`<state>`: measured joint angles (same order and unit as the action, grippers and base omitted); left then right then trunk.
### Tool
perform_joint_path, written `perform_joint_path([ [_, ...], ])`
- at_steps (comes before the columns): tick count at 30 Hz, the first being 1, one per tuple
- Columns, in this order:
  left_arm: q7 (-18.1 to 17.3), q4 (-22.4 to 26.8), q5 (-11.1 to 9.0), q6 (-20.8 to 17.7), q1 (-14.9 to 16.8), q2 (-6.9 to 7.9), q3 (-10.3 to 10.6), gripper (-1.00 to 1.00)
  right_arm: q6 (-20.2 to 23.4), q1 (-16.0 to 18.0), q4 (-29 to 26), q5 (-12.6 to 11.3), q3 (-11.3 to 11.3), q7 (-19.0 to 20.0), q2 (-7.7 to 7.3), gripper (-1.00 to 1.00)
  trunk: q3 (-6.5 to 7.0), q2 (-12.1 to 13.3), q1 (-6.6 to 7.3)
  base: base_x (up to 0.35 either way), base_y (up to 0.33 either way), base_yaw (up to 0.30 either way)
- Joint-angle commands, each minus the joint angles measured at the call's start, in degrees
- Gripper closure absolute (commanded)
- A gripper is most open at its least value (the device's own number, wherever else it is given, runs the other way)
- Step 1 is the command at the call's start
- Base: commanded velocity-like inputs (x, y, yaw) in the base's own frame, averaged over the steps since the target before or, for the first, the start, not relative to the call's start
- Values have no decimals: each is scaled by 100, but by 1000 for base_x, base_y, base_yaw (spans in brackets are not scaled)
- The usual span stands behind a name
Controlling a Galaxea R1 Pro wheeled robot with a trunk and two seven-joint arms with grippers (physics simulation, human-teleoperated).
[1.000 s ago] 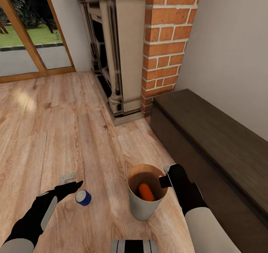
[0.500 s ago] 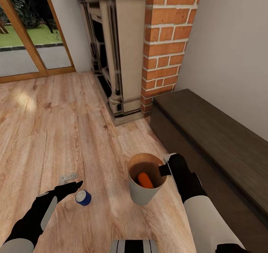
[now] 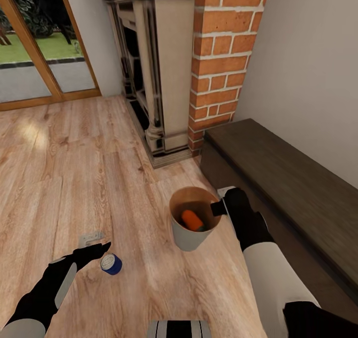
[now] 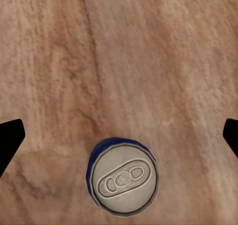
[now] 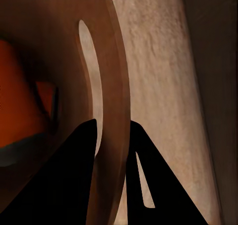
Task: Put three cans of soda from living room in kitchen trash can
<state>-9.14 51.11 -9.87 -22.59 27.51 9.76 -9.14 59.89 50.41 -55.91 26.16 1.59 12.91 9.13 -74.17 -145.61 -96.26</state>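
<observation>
Near right, right gripper (image 3: 217, 208) pinches the tan waste bin's rim (image 3: 175, 222), orange can (image 3: 191, 220) inside; left gripper (image 3: 103, 247) spread over unlabelled blue can (image 3: 111, 264).

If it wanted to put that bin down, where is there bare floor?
The widest bare floor lies between the glass door and the fireplace. There is a smaller patch between the blue can and the bin. It is crowded on the right: the bin, held at its rim by the right claw, hangs close to the dark bench.
</observation>
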Motion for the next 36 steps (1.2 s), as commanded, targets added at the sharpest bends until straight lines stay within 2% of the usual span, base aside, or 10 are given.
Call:
perform_joint_path([
  [1, 0, -2, 1, 0, 0, 0, 0, -100, 11, 60, 1, -119, -1, 36, 7, 100, 0, 0, 0, 0, 0, 0],
  [7, 4, -11, 7, 0, 0, 0, 0, -100, 11, 250, -76, -136, -161, 43, 35, 100, 0, 0, 0, 0, 0, 0],
  [17, 9, -316, 20, 17, 8, 0, 0, -100, 11, 297, -448, -158, -311, 44, 86, 100, -22, -2, -2, 0, 0, 0],
  [23, 7, -349, 21, 18, 9, 0, 0, -100, 11, 301, -467, -163, -328, 45, 87, 100, -155, -10, -18, 0, 0, 0],
  [31, 3, -348, -3, 18, 9, 0, 0, -100, 11, 294, -610, -172, -338, 88, 81, 100, -155, -10, -18, 0, 0, 8],
  [36, 8, -353, 12, 117, 9, 0, 0, -100, 11, 294, -627, -169, -343, 94, 78, 100, -155, -10, -18, 0, 0, 154],
])
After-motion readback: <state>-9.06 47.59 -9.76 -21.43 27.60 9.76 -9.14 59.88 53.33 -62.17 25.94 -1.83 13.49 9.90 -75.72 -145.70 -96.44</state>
